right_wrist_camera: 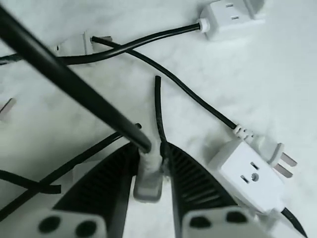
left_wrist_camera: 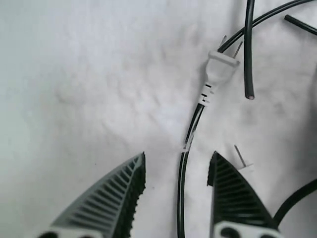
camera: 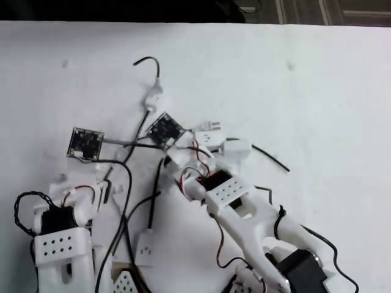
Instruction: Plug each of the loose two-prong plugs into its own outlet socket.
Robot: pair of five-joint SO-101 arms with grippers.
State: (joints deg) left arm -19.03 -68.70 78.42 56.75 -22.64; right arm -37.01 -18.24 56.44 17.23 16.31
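Note:
My right gripper [right_wrist_camera: 148,152] is shut on a white two-prong plug [right_wrist_camera: 147,179] whose thick black cord [right_wrist_camera: 69,82] runs away from it. Beside it lies a white outlet socket [right_wrist_camera: 247,176], and a second socket [right_wrist_camera: 230,17] rests farther off. In the high view the right gripper [camera: 177,160] sits at the table's middle near two white sockets [camera: 211,137] [camera: 238,146]. My left gripper [left_wrist_camera: 177,161] is open low over the table, with a black cord [left_wrist_camera: 184,178] running between its fingers. A loose white plug [left_wrist_camera: 220,67] lies just beyond them.
Black cords cross the white table [camera: 317,91] between the arms. Another white plug [camera: 153,94] lies toward the back, and a white socket [camera: 145,247] sits near the front between the arms. The left arm [camera: 58,244] stands at the front left.

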